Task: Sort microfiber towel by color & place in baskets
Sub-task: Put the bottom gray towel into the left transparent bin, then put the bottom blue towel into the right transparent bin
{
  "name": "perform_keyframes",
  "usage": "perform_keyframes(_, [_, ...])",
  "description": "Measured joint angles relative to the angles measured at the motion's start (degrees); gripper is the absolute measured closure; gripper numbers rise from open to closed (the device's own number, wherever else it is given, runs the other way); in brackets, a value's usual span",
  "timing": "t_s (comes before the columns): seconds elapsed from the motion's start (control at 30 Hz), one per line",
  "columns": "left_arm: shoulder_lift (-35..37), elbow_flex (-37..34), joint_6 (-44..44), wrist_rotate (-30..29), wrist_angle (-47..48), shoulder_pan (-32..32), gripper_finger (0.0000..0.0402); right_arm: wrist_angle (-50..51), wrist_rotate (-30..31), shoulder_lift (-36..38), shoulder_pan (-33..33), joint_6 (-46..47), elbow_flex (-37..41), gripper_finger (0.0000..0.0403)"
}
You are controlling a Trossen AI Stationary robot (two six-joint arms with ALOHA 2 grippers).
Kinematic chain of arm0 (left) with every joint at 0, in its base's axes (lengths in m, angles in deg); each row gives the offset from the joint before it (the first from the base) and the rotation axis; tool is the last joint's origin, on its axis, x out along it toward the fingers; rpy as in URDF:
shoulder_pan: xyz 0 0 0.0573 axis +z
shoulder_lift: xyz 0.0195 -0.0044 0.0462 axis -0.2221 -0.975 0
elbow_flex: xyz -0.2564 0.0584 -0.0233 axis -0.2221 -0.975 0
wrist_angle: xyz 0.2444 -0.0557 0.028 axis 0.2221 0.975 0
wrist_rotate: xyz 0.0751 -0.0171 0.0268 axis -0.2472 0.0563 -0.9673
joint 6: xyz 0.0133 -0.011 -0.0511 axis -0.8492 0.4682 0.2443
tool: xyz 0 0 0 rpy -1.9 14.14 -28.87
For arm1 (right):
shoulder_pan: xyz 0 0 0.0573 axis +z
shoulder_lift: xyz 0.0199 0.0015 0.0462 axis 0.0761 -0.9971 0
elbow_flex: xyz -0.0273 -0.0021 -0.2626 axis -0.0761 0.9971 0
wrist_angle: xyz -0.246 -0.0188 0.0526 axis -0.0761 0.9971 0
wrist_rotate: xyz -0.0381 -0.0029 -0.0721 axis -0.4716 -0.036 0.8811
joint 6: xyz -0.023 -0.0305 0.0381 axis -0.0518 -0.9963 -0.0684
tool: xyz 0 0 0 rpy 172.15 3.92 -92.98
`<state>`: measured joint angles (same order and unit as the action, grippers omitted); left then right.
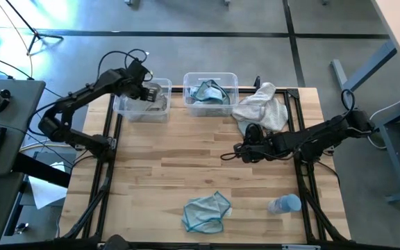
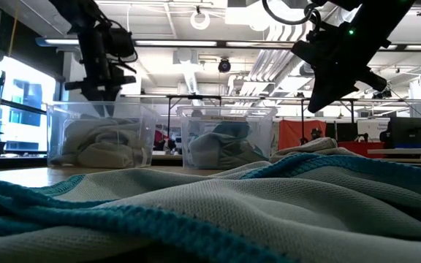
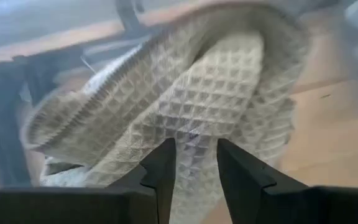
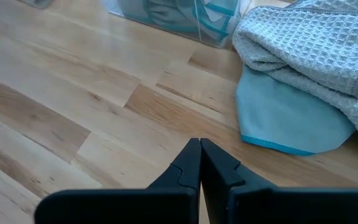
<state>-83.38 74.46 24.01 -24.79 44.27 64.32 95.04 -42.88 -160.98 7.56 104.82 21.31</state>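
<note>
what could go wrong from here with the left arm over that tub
The left gripper has its fingers parted over the beige towel in the left tub; the weave could snag a fingertip and lift back out. The heap of towels by the right gripper mixes beige over blue, so a grab there might take both colours.

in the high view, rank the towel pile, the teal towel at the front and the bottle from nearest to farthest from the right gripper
From the right gripper:
1. Towel pile, behind it beside the baskets.
2. Teal towel, at the table's front edge.
3. Bottle, front right; nearly tied with the teal towel.
</note>
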Motion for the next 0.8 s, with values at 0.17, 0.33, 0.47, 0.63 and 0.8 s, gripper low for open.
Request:
perform_keyframes(0.17, [1.84,4.25,0.9,0.04,3.08,-1.11,0.0295,0.0,0.0,0.0,0.0,-0.01,0.01,0.0402])
perform_keyframes(0.33, [6.01,6.27,4.88,-1.07,3.32,-6.36,0.0296,0.0,-0.07,0.0,0.0,-0.01,0.01,0.0402])
perform_keyframes(0.47, [9.24,6.35,6.89,-3.86,1.61,-14.15,0.0307,0.0,-3.77,0.0,-0.02,0.14,0.01,0.0402])
perform_keyframes(0.63, [10.87,6.35,8.43,-6.43,-2.22,-27.02,0.0343,0.0,-5.88,0.0,0.0,-2.29,0.01,0.0402])
perform_keyframes(0.8, [10.35,4.88,3.96,-9.13,-8.69,-40.34,0.0396,-1.19,-5.86,0.0,0.0,-4.98,0.01,0.0402])
